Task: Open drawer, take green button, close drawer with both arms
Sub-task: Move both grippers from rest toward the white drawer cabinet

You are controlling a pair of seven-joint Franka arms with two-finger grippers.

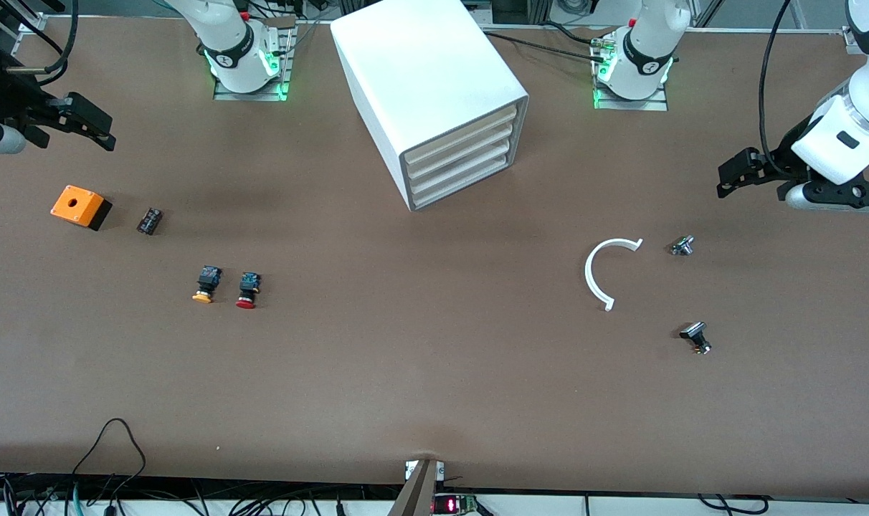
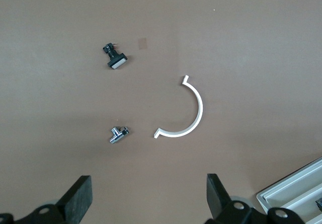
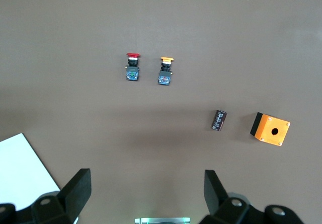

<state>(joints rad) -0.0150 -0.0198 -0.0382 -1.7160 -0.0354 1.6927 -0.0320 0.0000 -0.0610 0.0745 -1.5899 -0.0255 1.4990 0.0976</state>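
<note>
The drawer (image 1: 464, 182), lowest in the white cabinet (image 1: 427, 93), is seen closed. The left gripper (image 1: 737, 173) is held released above the table's left-arm end, the right gripper (image 1: 83, 122) likewise released above the right-arm end.

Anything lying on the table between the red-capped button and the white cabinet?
Nothing: the front view shows only bare brown table between the red-capped button and the white cabinet, whose four drawers are all shut.

The brown table (image 1: 434, 373) carries a white cabinet (image 1: 427, 86), two pushbuttons (image 1: 226, 287) and an orange box (image 1: 78, 206).
</note>
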